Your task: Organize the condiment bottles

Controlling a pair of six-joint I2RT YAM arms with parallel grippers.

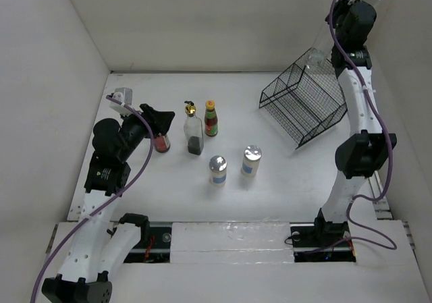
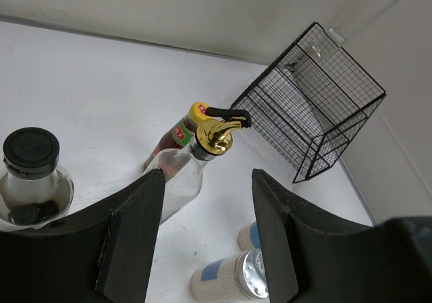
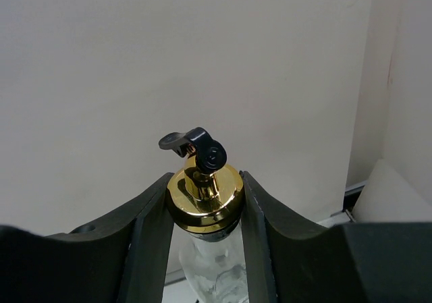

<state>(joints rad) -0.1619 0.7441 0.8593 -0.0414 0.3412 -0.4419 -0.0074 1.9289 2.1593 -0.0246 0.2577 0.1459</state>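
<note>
My right gripper (image 3: pixel 204 181) is shut on the gold cap of a clear glass cruet (image 3: pixel 206 202). It holds the cruet (image 1: pixel 314 59) high at the back right, over the black wire basket (image 1: pixel 304 104). My left gripper (image 2: pixel 208 176) is open and empty, above the black-lidded jar (image 1: pixel 162 143), which lies to its left in the wrist view (image 2: pixel 30 175). The second cruet (image 1: pixel 194 133) and the yellow-capped sauce bottle (image 1: pixel 211 119) stand upright side by side. Two silver-topped shakers (image 1: pixel 217 170) (image 1: pixel 251 160) stand nearer to me. The left wrist view shows the cruet (image 2: pixel 202 154), sauce bottle (image 2: pixel 177 138) and shakers (image 2: pixel 229 279).
The wire basket is tilted on the table at the back right, near the right arm, and also shows in the left wrist view (image 2: pixel 317 107). White walls close in the table at the left, back and right.
</note>
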